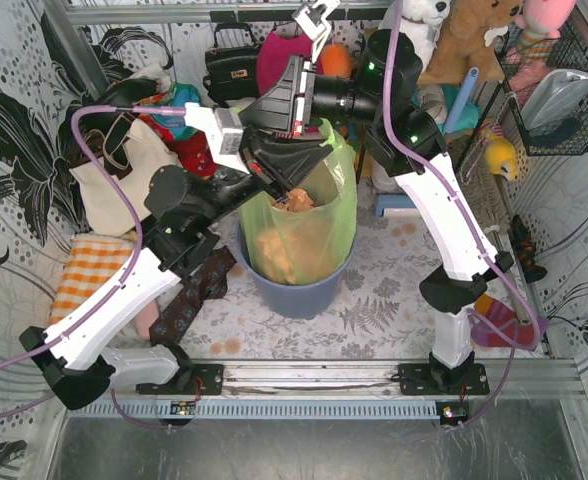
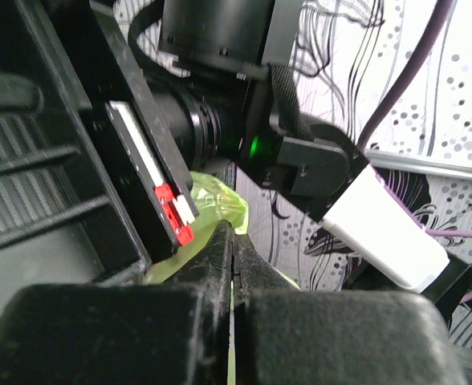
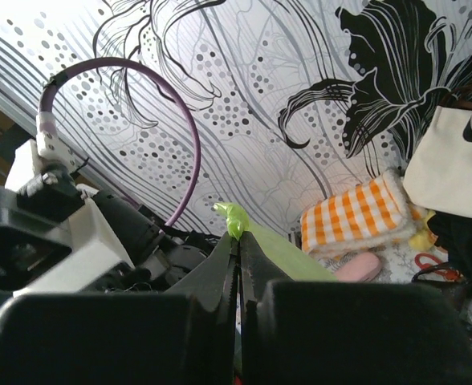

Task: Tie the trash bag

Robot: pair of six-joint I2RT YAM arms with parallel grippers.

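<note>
The lime-green trash bag (image 1: 314, 225) stands in the blue-grey bin (image 1: 299, 285) at the table's middle, with orange-brown paper showing inside. Both arms meet just above its mouth. My left gripper (image 1: 264, 172) is shut on the bag's rim; in the left wrist view (image 2: 233, 241) green plastic (image 2: 216, 200) shows between and beyond the jaws. My right gripper (image 1: 286, 118) is shut on another strip of the rim; in the right wrist view (image 3: 238, 241) a twisted green tip (image 3: 234, 218) sticks out past the closed jaws.
A white tote bag (image 1: 114, 185) leans at the left wall. An orange-checked cloth (image 1: 89, 275) lies at the left, a dark patterned cloth (image 1: 194, 295) by the bin. Bags and stuffed toys (image 1: 474, 35) crowd the back; a wire basket (image 1: 554, 90) hangs right.
</note>
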